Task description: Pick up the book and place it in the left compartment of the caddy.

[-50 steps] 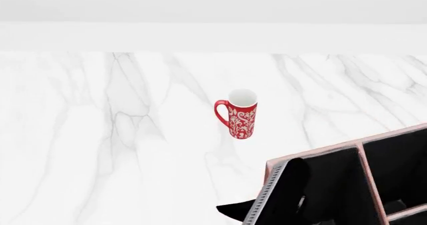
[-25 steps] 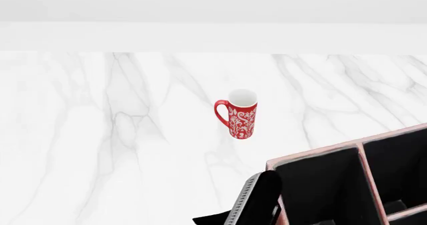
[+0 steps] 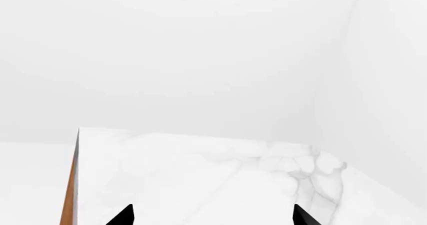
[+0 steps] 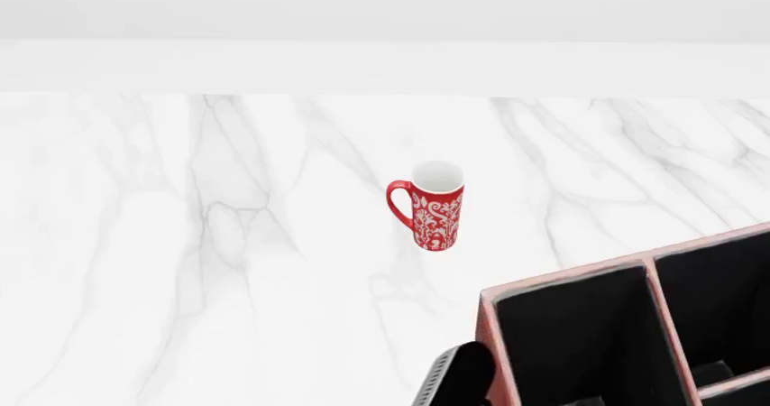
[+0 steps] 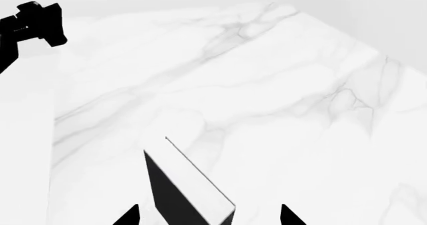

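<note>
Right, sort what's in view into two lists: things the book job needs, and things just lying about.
Needed for the job:
- book, below the bottom edge of the head view, beside the caddy's left wall
- caddy
- left compartment, black-lined
- right end effector, book between its fingertips

Just lying about:
- red patterned mug, upright on the marble table, apart from the caddy

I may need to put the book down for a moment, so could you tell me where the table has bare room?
The marble table is bare all left of the mug, and between mug and back wall. It is crowded at the near right, where the caddy stands with the book beside its left wall.
</note>
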Motion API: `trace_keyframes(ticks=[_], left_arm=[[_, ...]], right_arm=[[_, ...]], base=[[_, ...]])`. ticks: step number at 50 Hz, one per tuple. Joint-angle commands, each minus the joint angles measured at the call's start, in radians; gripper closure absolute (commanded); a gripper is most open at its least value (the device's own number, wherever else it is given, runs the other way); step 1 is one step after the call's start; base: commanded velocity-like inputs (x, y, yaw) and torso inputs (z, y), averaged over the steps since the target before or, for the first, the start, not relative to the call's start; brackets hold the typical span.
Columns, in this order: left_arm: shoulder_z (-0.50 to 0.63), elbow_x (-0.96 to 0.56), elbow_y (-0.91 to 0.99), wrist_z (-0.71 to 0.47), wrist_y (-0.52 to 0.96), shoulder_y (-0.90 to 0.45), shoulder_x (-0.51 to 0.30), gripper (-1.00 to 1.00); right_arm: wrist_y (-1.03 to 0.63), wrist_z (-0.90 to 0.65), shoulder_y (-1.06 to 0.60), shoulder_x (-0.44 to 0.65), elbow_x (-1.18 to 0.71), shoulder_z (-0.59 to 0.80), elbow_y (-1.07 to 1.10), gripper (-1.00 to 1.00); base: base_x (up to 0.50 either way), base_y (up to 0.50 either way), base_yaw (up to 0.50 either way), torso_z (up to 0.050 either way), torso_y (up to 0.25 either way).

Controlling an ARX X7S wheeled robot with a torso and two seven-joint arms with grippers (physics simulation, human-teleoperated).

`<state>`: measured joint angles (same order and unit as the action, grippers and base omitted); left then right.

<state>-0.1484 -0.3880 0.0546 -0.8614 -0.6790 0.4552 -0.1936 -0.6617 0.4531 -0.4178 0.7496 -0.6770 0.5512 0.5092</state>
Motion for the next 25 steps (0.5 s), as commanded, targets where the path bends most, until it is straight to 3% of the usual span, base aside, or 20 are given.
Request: trace_keyframes(ticks=[1,25], left_arm=[[0.039,0.038,-0.015,0.047,-0.023,0.002,-0.012,-1.0],[0.039,0.047,-0.011,0.034,-0.018,0.004,-0.014,-1.0]], right_arm=[[0.025,0.019,0.007,-0.022,0.016,-0.011,-0.072,-1.0],[0.042,0.083,-0.068,-0.103,0.107,0.098,-0.185,-1.0]], base=[[0.0,0.0,0.0,0.0,0.0],[0.0,0.0,0.0,0.0,0.0]])
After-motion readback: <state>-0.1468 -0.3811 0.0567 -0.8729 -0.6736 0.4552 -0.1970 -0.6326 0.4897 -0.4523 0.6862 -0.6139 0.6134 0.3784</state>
